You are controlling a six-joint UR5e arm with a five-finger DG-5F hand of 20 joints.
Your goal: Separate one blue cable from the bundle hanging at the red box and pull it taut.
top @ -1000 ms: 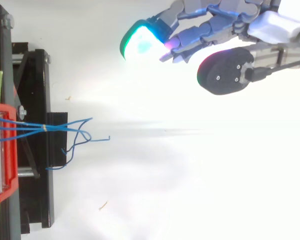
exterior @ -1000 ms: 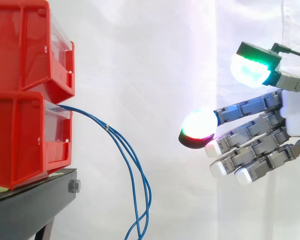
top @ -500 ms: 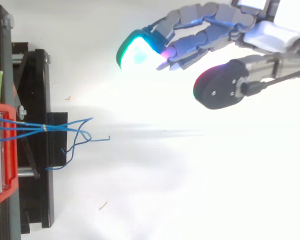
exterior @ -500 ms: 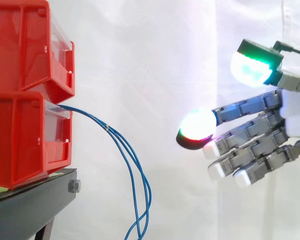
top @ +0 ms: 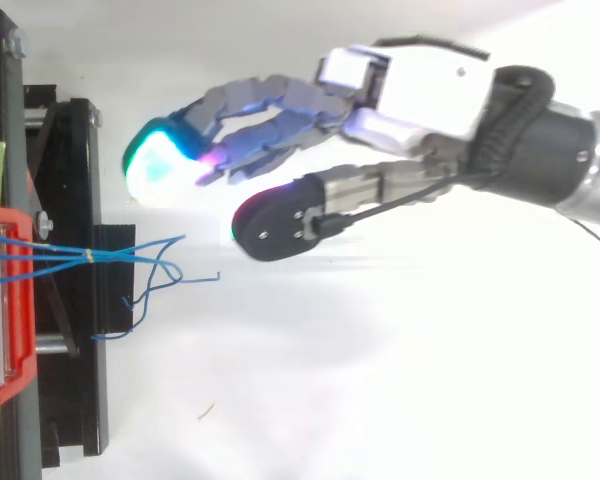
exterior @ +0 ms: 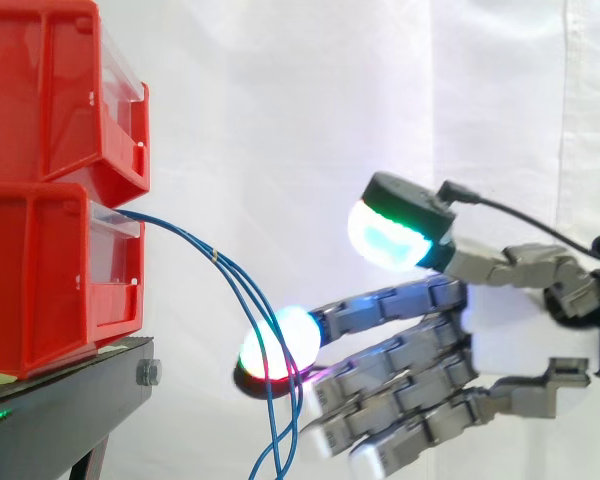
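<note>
Three thin blue cables (exterior: pixel 255 318) come out of the lower red bin (exterior: pixel 50 275) and droop in a bundle, bound by a small white tie near the bin. From above, the blue cables (top: pixel 130 258) splay out from the red bin (top: pixel 5 300) with loose ends. My hand (exterior: pixel 500 330) reaches in from the right with its fingers stretched out and spread, the thumb raised above them. In the side view one glowing fingertip (exterior: pixel 278 345) overlaps the hanging cables. In the top view my hand (top: pixel 420 90) lies above the cables and apart from them. It holds nothing.
A second red bin (exterior: pixel 55 95) is stacked on the lower one, both on a black stand (exterior: pixel 65 405). The stand's black frame (top: pixel 75 280) runs down the left of the top view. A white curtain hangs behind.
My hand has moved left and down toward the cables, most of it in the last half second. Its fingers stay spread. The cables have not moved.
</note>
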